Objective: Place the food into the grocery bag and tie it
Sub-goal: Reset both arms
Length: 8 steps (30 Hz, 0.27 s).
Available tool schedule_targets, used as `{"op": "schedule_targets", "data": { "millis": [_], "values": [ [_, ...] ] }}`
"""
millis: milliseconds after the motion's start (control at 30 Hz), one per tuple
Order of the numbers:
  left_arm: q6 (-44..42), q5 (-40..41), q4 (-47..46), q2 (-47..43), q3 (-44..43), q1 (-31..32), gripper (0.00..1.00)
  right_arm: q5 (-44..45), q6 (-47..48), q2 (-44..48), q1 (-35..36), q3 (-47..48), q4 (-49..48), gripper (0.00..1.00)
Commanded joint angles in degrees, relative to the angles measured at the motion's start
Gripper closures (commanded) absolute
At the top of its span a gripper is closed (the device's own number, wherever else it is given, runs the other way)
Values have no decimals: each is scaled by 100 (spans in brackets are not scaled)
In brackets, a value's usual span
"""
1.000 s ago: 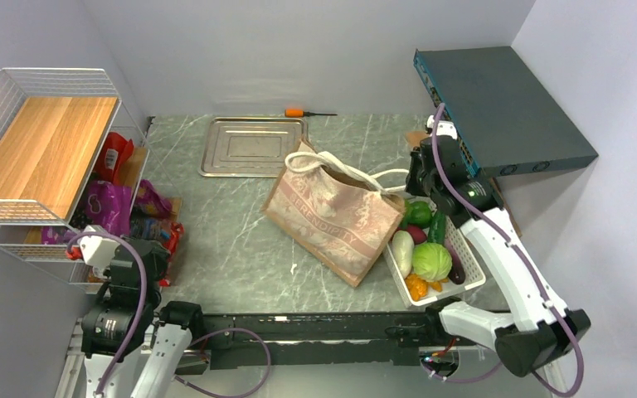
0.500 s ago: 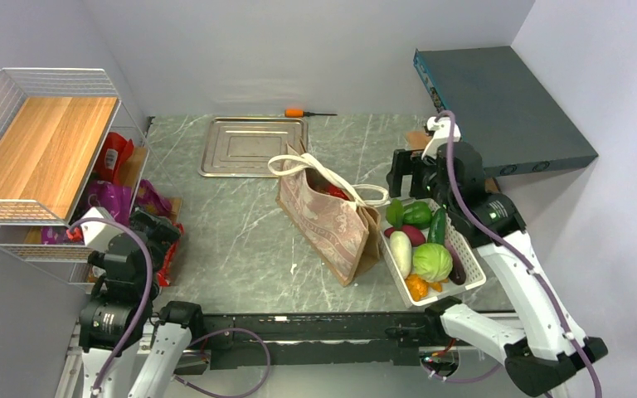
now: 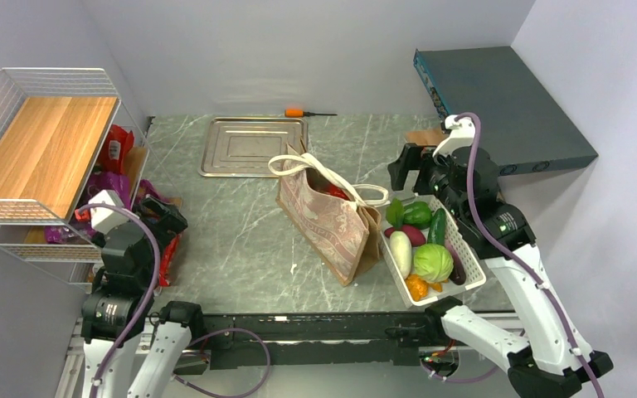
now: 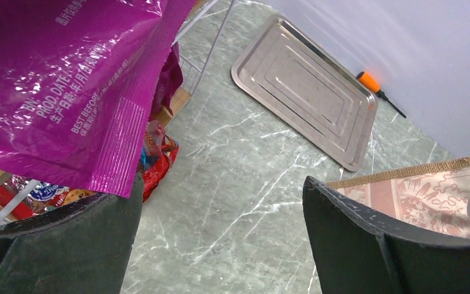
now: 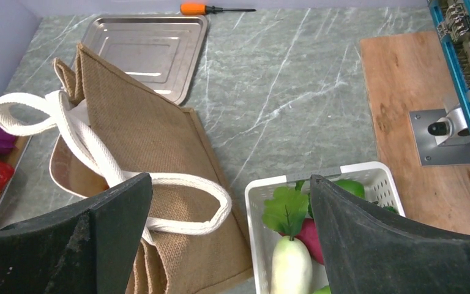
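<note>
Near left by the snack packets (image 3: 114, 151), your left gripper (image 3: 162, 221) is spread and empty. Mid-table, the grocery bag (image 3: 332, 222) slumps just left of the white basket (image 3: 474, 280). Farther right, your right gripper (image 3: 403, 166) gapes empty; the loose handles (image 5: 92, 147) could snag a finger and topple the bag

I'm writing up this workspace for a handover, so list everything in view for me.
grocery bag: one, brown with white handles, table centre
vegetables: several, green, white, red, orange, in the basket
white basket: one, white, right of the bag
snack packets: several, purple and red, in the rack
wire rack: one, wooden top, left edge
metal tray: one, silver, far side
screwdriver: one, orange handle, far edge
blue box: one, dark blue, far right corner
table: one, grey-green marble
left gripper: one, black, open, beside the rack
right gripper: one, black, open, above bag and basket
</note>
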<state>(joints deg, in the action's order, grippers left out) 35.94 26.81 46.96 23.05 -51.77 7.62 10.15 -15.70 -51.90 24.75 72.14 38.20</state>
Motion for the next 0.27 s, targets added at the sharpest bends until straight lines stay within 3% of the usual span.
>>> {"op": "schedule_targets", "data": {
  "millis": [0,233],
  "values": [
    [-261,-121,-557,104,36,-23,1,100,-184,-102,22,171,-128,0],
    [-354,-85,-589,129,16,-23,1,240,-283,-204,19,288,12,0]
  ]
}}
